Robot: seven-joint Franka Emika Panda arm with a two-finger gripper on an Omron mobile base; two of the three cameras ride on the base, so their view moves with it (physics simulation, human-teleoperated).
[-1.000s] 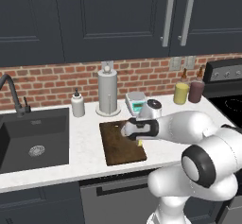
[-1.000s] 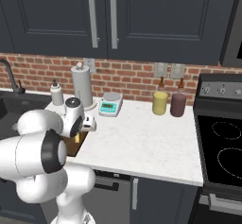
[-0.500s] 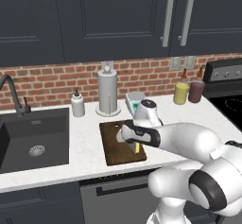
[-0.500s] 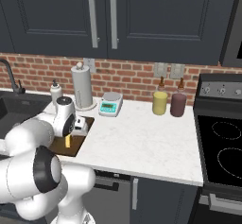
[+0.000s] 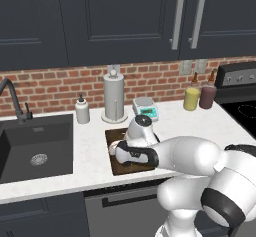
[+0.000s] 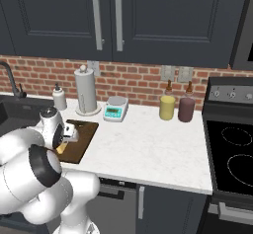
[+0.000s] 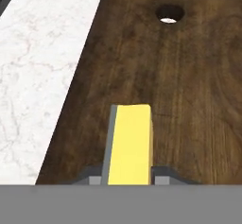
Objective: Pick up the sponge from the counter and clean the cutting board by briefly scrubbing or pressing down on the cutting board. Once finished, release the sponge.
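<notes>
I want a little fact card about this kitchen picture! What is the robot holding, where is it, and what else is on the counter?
Held thing: small flat yellow sponge with a grey-green scrub face, standing on edge between the fingertips of the gripper
Where: over the dark brown wooden cutting board, sponge low against it
Board detail: round hole near the far short edge
Board rests on: white marbled counter
Nearby: paper towel roll, small kitchen scale, yellow jar, dark red jar, dark sink

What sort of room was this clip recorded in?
A rendered home kitchen, it seems: a dark sink set in a white counter, a stove at the far right, and dark cabinets over a brick backsplash.
</notes>
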